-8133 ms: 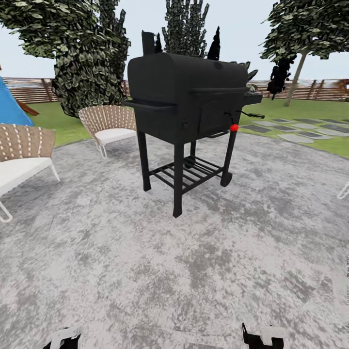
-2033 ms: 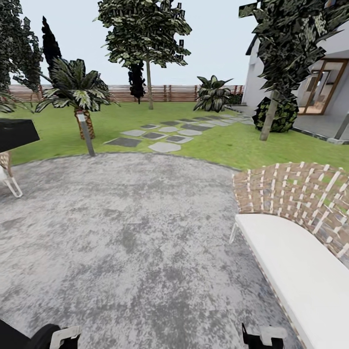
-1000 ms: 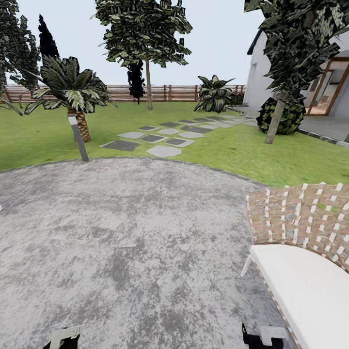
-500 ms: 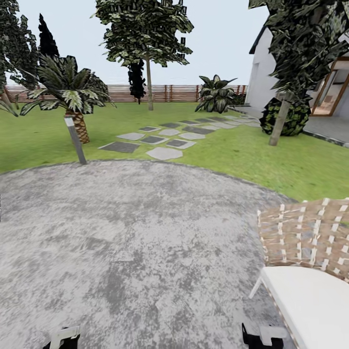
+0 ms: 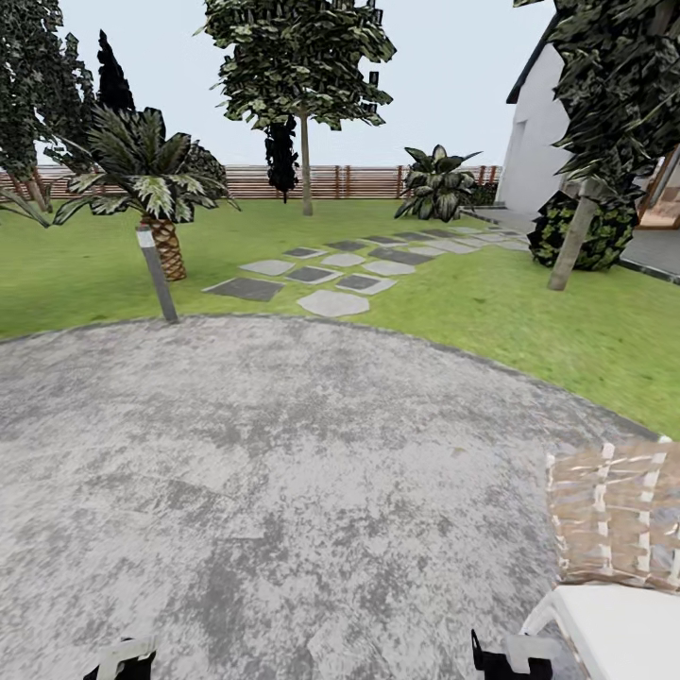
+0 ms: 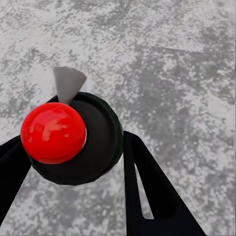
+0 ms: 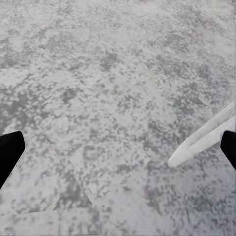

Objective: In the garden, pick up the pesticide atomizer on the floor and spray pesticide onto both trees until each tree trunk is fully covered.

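Left wrist view: the left gripper (image 6: pixel 73 162) has its black fingers closed around a red-knobbed black object (image 6: pixel 73 137); the right gripper (image 7: pixel 118 152) is parted wide, empty, both seemingly tucked low for driving. Beyond the grey paving (image 5: pixel 283 453), several trees (image 5: pixel 304 170) (image 5: pixel 571 241) stand on the lawn (image 5: pixel 491 312); no pesticide atomizer is visible.
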Controlling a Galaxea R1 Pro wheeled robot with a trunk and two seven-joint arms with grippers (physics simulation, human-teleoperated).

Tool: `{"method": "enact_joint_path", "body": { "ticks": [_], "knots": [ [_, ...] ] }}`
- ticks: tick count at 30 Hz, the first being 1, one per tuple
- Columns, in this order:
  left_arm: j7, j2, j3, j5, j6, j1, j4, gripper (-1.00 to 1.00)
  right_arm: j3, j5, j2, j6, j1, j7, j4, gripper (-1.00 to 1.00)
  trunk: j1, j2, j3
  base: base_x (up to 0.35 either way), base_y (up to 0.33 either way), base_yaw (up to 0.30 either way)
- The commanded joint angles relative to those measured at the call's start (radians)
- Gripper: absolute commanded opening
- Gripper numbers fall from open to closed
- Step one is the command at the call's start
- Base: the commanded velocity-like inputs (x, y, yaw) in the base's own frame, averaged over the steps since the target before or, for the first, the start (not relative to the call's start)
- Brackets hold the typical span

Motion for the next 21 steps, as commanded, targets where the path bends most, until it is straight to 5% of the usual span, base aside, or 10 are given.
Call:
{"method": "enact_joint_path", "body": {
  "ticks": [1, 21],
  "knots": [
    [-0.006, -0.001, 0.009, -0.008, -0.003, -0.001, 0.001, -1.0, 0.001, 0.002, 0.0, -0.002, -0.001, -0.004, 0.001, 1.0, 0.0, 0.0, -0.001, 0.34, 0.0, 0.001],
    [-0.006, -0.001, 0.009, -0.008, -0.003, -0.001, 0.002, -1.0, 0.001, 0.002, 0.0, -0.002, -0.001, -0.004, 0.001, 1.0, 0.0, 0.0, -0.001, 0.34, 0.034, 0.0]
  ]
}}
